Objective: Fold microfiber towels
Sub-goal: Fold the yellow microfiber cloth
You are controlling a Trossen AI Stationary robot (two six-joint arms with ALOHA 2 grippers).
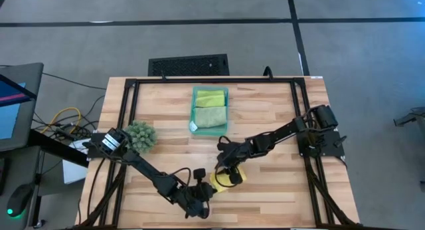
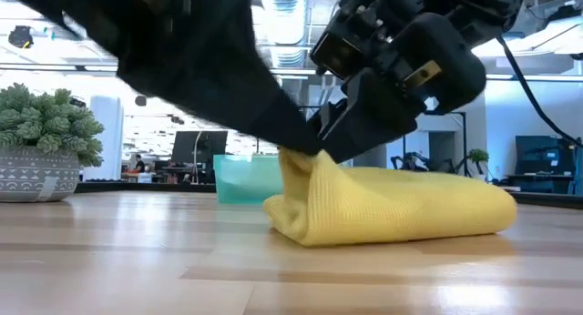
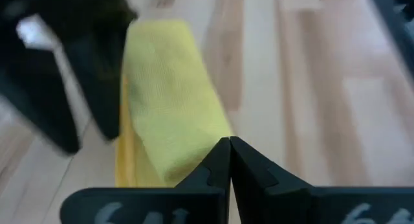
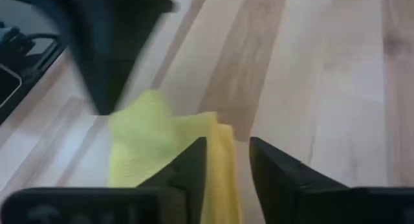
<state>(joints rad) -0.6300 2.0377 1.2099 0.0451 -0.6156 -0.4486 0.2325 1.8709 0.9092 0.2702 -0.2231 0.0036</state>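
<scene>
A yellow towel [image 2: 401, 206] lies folded on the wooden table near its front edge, its left end raised into a peak [image 2: 296, 165]. My left gripper [image 3: 229, 153] is shut at that peak, coming from the table's left [image 1: 207, 187]. From the right, my right gripper [image 4: 228, 162] stands open over the same end [image 1: 229, 171], a fold of the towel [image 4: 223, 179] between its fingers. I cannot tell whether they touch it. A lime green towel [image 1: 210, 97] and a sage green one [image 1: 210, 115] lie in the teal tray [image 1: 194, 127]. My left gripper pinches the yellow towel's left end [image 3: 200, 149] between its two shut fingertips, slanting down from the table's left. One layer or several, I cannot tell. The pinched bit stands up as a small peak [image 4: 152, 104]. The towel's other parts lie on the table.
A dark-green spiky clump in a grey pot [image 1: 141, 135] stands at the table's left. The teal tray sits at the middle, toward the far edge. A black frame [image 1: 212, 81] runs round the table top. Bare wood [image 1: 279, 190] lies to the right of the yellow towel.
</scene>
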